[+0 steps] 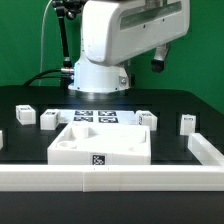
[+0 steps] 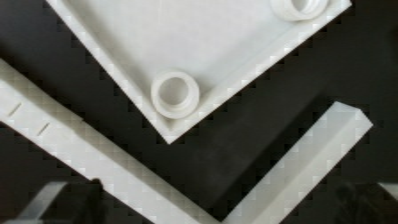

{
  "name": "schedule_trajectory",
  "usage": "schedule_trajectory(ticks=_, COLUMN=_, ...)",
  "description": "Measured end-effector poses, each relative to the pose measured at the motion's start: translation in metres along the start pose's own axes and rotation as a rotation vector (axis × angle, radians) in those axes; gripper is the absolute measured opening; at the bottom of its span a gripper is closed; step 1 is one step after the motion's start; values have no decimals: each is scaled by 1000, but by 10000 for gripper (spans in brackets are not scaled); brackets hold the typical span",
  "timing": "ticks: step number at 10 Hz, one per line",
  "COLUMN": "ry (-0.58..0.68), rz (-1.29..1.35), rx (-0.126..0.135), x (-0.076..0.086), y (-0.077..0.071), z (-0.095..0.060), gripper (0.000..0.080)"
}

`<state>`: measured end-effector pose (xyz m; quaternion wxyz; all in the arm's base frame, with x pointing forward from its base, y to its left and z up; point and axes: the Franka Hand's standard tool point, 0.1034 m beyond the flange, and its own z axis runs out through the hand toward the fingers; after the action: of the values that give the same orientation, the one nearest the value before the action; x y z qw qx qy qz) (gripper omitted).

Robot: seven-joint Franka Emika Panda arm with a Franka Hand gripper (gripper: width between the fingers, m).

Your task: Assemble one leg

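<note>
The arm [image 1: 110, 40] stands high over the worktop [image 1: 30, 140], and the pincer [image 2: 210, 202] hangs empty. In the wrist view its fingers seem to be the dim blurs well apart at two corners, so I judge it spread open with nothing between. No post is taken up yet.

The leg [image 1: 147, 118] lies on its side on the worktop just behind the square piece [image 1: 100, 142], toward the exterior view's right. Two other legs [image 1: 48, 120] lie apart toward the left, and one lies at the far right. To do this step well, I would come straight down over one post, centre the fingers on its flat sides, and close low enough that it cannot tilt.

As for holders, the white rails [image 1: 110, 180] fence the front and right of the worktop around the parts. The square piece's round sockets [image 2: 178, 92] are empty.
</note>
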<state>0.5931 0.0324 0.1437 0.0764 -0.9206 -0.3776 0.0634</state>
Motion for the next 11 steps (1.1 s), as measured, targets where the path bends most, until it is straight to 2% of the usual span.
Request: schedule_trajectory(ticks=11, ry=-1, rz=0, rx=0, x=0, y=0, z=0, gripper=650)
